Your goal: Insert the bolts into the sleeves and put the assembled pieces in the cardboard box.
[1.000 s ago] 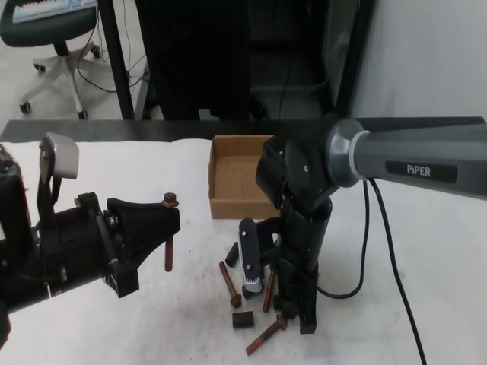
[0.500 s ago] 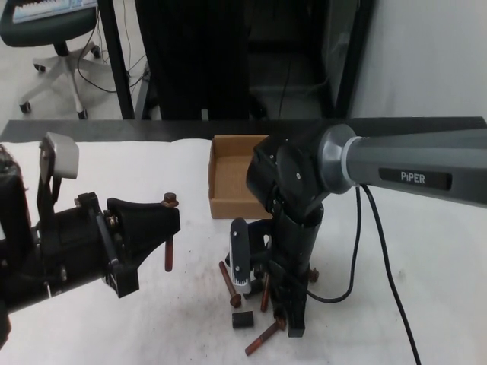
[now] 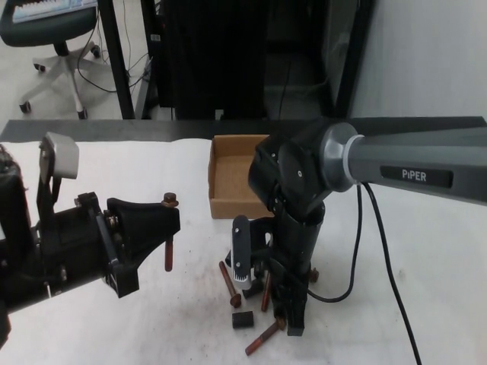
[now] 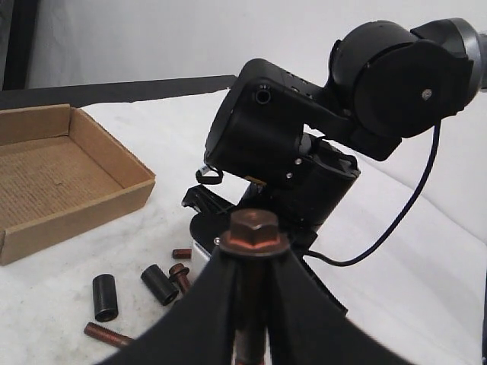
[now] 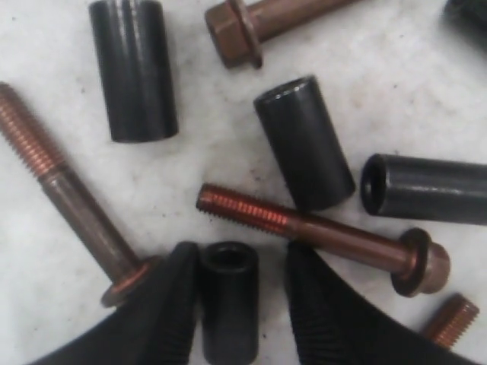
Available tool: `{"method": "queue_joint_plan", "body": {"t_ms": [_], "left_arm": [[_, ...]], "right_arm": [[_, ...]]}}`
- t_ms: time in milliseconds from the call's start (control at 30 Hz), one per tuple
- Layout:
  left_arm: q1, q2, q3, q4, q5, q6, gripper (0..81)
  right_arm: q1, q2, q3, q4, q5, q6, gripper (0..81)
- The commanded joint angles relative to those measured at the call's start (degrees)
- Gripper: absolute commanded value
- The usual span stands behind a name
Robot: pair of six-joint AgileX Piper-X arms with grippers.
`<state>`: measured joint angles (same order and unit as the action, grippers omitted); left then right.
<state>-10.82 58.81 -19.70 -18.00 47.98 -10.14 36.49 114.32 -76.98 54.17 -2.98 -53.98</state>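
Observation:
My left gripper (image 3: 166, 222) hangs above the bench's left side, shut on a copper bolt (image 4: 257, 231) that points head up, shank down (image 3: 168, 253). Over the pile of parts, my right gripper (image 5: 242, 257) points straight down, open. A black sleeve (image 5: 228, 304) lies between its fingers (image 5: 163, 304); one finger looks to touch it, the other stands slightly apart. Around it lie three more black sleeves (image 5: 133, 68) (image 5: 304, 141) (image 5: 422, 186) and loose copper bolts (image 5: 312, 228) (image 5: 68, 190). The cardboard box (image 3: 228, 181) stands just behind the right arm (image 3: 300, 182).
More bolts (image 3: 228, 283) and a sleeve (image 3: 242, 319) lie on the white bench cover in front of the box. A black cable (image 3: 380, 243) trails right of the right arm. In the room behind stand an office chair (image 3: 53, 38) and a dark rack.
The right arm shifted a little to the left and lowered over the pile, its gripper now straddling a sleeve. The left arm with its bolt has not moved.

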Motion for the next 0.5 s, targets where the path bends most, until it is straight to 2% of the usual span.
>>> {"method": "queue_joint_plan", "body": {"t_ms": [0,467], "left_arm": [[-0.2,-0.7,-0.2,-0.7,0.5,0.3,0.3],[-0.2,-0.7,-0.2,-0.7,0.5,0.3,0.3]], "right_arm": [[-0.7,0.9,0.6,2.5,1.3,0.0,36.3],[-2.4,0.9,0.6,4.1,2.0,0.0,36.3]]}}
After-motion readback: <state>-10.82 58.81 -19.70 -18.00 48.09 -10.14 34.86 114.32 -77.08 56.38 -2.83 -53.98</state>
